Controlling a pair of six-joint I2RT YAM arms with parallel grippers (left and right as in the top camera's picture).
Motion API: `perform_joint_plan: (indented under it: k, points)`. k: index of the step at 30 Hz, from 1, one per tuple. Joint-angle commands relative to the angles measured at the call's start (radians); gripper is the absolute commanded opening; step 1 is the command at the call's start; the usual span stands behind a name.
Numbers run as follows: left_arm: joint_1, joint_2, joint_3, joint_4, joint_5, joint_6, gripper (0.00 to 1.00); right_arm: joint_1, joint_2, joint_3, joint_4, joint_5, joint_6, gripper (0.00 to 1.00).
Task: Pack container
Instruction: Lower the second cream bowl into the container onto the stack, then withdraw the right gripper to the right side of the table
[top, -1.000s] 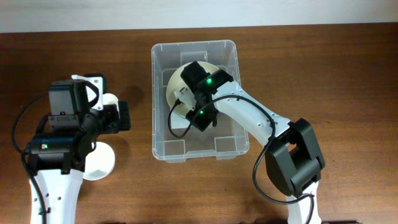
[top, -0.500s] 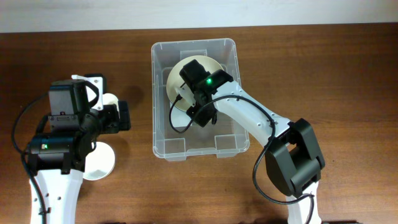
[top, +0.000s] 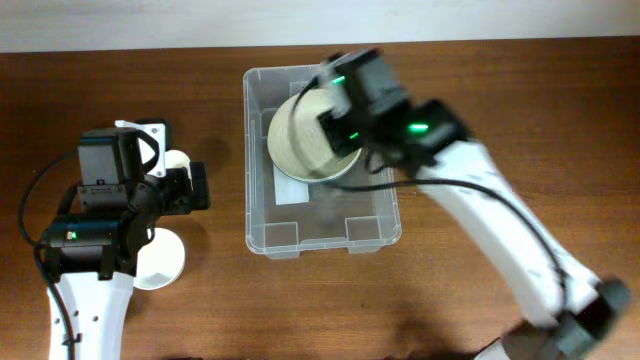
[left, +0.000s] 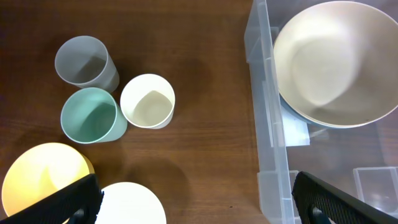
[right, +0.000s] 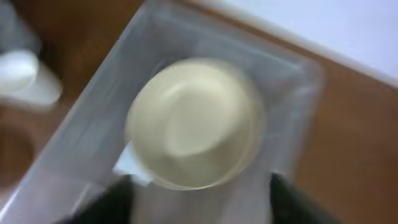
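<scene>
wooden table (top: 520, 120), container (top: 300, 240) under motion-blurred right gripper (right: 200, 186)

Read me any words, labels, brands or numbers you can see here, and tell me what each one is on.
No text can be read.
The white label on the base of the container shows no legible print; it is too small to tell and partly hidden under the bowl.
</scene>
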Motion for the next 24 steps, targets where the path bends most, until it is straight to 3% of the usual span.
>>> perform_joint_plan:
  k: [1,8,14,24]
  points:
    - [0.003,0.002,0.016,0.001,0.003,-0.013,1.0,-0.119,-0.066,0.011,-0.034,0.043,0.17,0.99]
    - [0.003,0.002,0.016,0.005,0.003,-0.012,1.0,-0.331,-0.08,0.011,-0.105,-0.035,0.158,0.99]
    - [0.003,0.002,0.016,-0.002,0.003,-0.013,1.0,-0.487,-0.106,0.008,-0.224,-0.084,0.254,0.99]
    - [0.003,0.002,0.016,-0.013,0.003,-0.013,1.0,-0.53,-0.303,-0.166,-0.321,-0.085,0.283,1.0]
